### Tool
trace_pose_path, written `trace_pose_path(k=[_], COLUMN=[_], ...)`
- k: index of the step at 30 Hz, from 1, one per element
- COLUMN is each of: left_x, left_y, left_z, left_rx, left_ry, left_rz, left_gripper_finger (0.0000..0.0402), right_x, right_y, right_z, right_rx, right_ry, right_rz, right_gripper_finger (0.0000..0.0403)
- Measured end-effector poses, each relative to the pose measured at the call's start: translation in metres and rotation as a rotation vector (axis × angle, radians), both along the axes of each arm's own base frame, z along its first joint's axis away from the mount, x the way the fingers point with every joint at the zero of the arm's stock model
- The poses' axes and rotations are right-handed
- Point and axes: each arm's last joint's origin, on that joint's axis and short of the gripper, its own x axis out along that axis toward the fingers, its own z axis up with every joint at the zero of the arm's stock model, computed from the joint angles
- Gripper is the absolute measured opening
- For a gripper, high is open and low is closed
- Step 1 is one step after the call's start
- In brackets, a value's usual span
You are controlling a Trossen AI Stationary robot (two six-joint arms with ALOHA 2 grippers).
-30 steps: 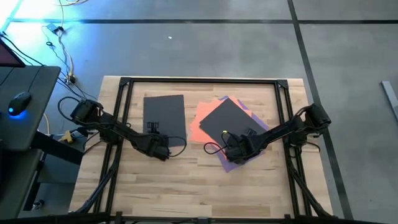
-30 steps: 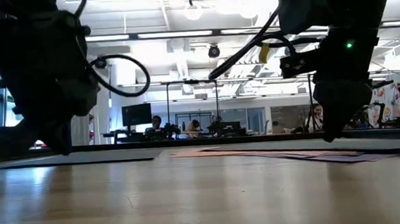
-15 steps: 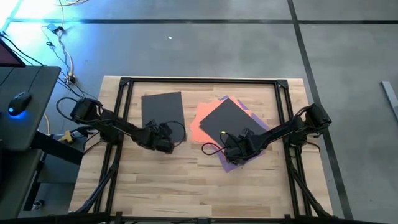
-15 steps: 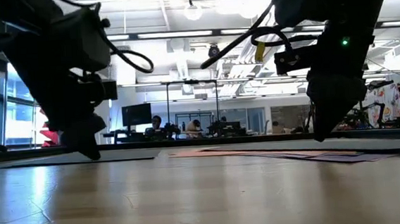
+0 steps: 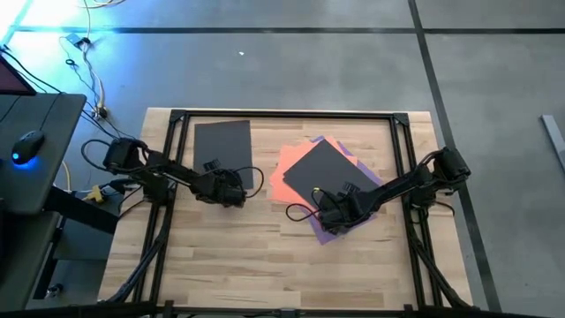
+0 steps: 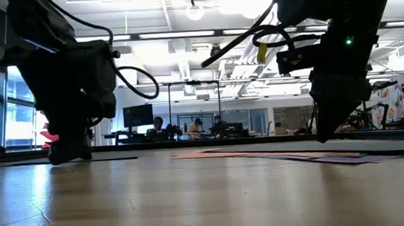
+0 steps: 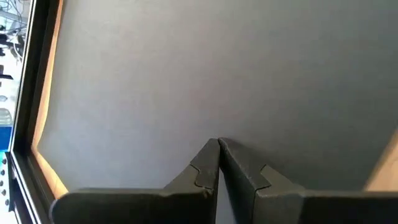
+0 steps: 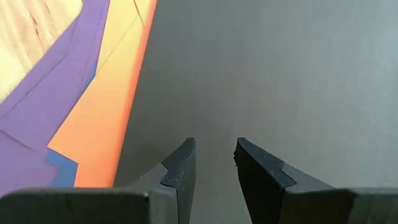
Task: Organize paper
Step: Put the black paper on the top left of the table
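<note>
A single dark grey sheet (image 5: 221,146) lies flat at the table's far left, and my left gripper (image 5: 233,185) is shut and down on it; the left wrist view shows the sheet (image 7: 217,68) filling the picture. To the right lies a fanned pile: a second dark grey sheet (image 5: 322,170) on top of orange (image 5: 281,182), purple (image 5: 334,233) and a sliver of blue (image 8: 62,167). My right gripper (image 5: 328,215) stands on the near part of that top sheet (image 8: 280,74), its fingers a little apart with nothing between them. My left gripper presses its shut fingertips (image 7: 211,152) down on the single sheet's top face (image 7: 217,127), close to its near edge toward the right corner. It comes slanting down from the table's left. The sheet lies flat on the wood. My right gripper rests its two parted fingertips (image 8: 183,155) on the pile's top dark grey sheet (image 8: 214,124), near its near corner, slanting down from the right. In the low view the tips (image 6: 325,137) reach the paper's level. The sheet stays flat on the pile.
A black metal frame (image 5: 282,115) runs round the table's far and side edges, close to the single sheet's far left corner. Bare wood (image 5: 265,265) lies toward the near edge. A desk with a mouse (image 5: 29,141) stands off the table's left. People sit far behind (image 6: 158,123).
My left gripper, staying shut, has gone toward the table's far edge and rolled a little. The single dark grey sheet has slid flat under it toward the far left corner and turned slightly. The pile has kept its place.
</note>
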Motion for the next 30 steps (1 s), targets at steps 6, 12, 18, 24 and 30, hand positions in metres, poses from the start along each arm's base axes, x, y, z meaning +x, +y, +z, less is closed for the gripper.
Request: trace_pose_path(k=[6,12,18,24,30], left_x=[0.0,-0.001,-0.003,-0.003,0.003], left_y=[-0.005,-0.021,-0.035,-0.035,-0.037], left_z=[0.0,0.0,-0.001,-0.001,0.007], left_rx=[-0.024,-0.097,-0.088,-0.078,-0.074], left_ry=[0.008,-0.03,-0.077,-0.037,-0.02], left_rz=[-0.026,-0.037,-0.042,-0.095,-0.099], left_gripper_finger=[0.0,0.0,0.0,0.0,0.0], right_x=[-0.001,-0.002,-0.002,-0.002,-0.002], right_y=[0.004,0.006,0.006,0.006,0.006], right_z=[0.0,0.0,0.0,0.0,0.0], right_rx=[0.0,0.0,0.0,0.0,-0.001], right_ry=[0.001,0.001,0.002,0.002,0.004], right_rz=[0.016,0.02,0.022,0.022,0.029], right_gripper_finger=[0.0097,0.0097,0.0097,0.0097,0.0097])
